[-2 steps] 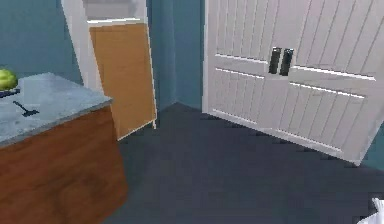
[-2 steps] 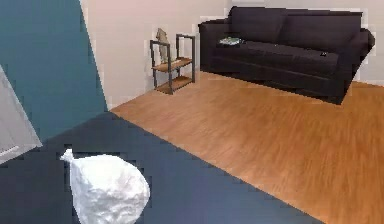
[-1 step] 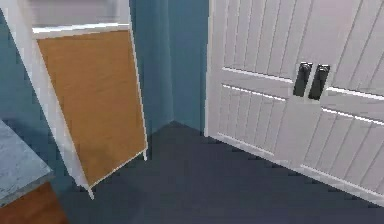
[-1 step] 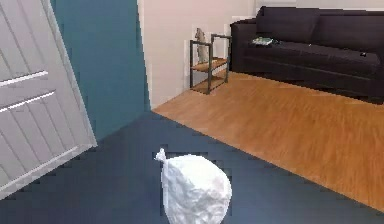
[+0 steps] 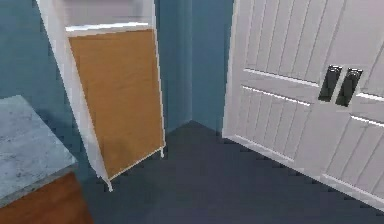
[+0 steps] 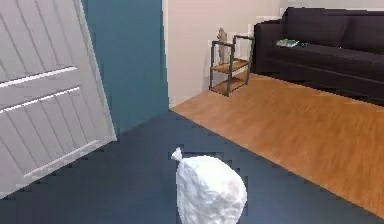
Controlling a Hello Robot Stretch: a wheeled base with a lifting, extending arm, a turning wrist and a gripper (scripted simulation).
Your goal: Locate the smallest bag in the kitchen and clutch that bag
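A white crinkled bag with a knotted top stands on the dark blue floor, low in the arm side view, a little right of the middle.
A white cabinet with a wooden door leans in the forward view's left, beside a speckled grey countertop. White double doors with dark handles fill the right. The arm side view has a white door, wooden floor, a small shelf and a dark sofa.
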